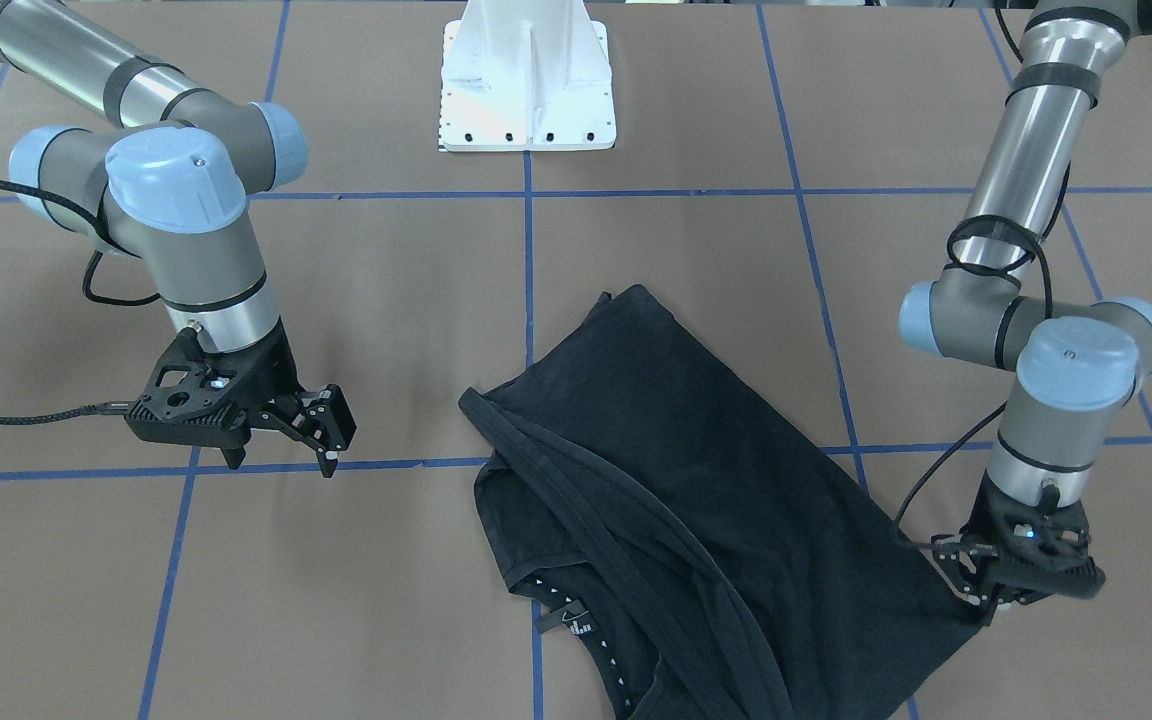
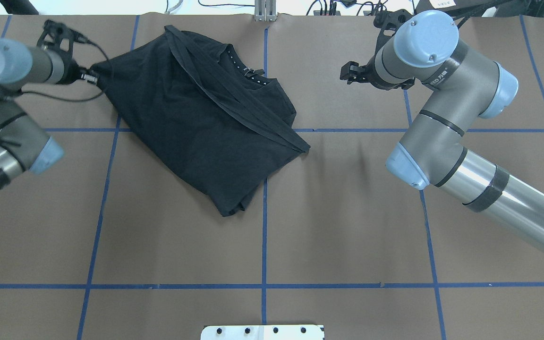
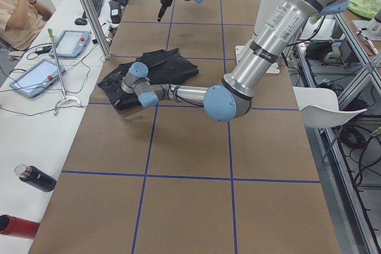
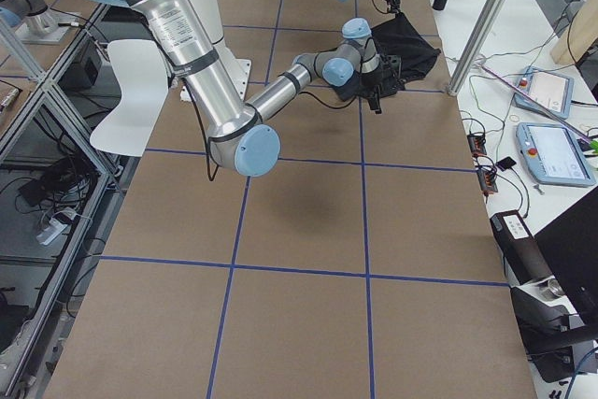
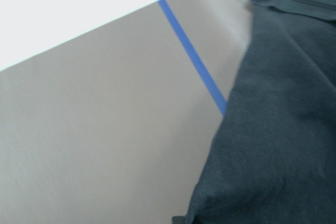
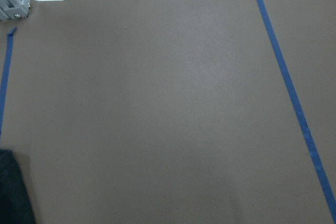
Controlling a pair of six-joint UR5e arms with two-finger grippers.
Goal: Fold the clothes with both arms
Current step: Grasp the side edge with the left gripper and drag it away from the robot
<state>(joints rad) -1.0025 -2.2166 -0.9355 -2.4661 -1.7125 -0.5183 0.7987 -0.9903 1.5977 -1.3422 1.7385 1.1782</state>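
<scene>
Brown-papered counter (image 2: 347,226), gridded with blue tape lines (image 2: 263,226).

Left arm (image 2: 3,127) reaches to the far side of the counter. Right arm (image 2: 446,137) is bent over its own half.

Black T-shirt (image 2: 196,123) lies rumpled on the far half, mostly on the robot's left of the centre line, its top edge close to the counter's far edge. A folded band of cloth crosses it diagonally. The collar (image 2: 248,73) faces up; no logo shows.

Left pincer (image 2: 93,78) sits at the shirt's outer corner. The cloth draws to a point there, so it reads as closed on that corner, though the finger gap itself is hidden. Right pincer (image 1: 281,455) is spread wide, holds nothing, and hangs over bare counter well apart from the shirt.

Risks, as a judgement:
- With only one corner pinned, a pull from the left arm alone would likely drag or bunch the whole garment instead of flattening it.
- A thin corner pinch may slip under load.
- The shirt sits near the far edge, so an outward tug could take cloth over it.
- The diagonal band may get trapped inside a fold.
</scene>
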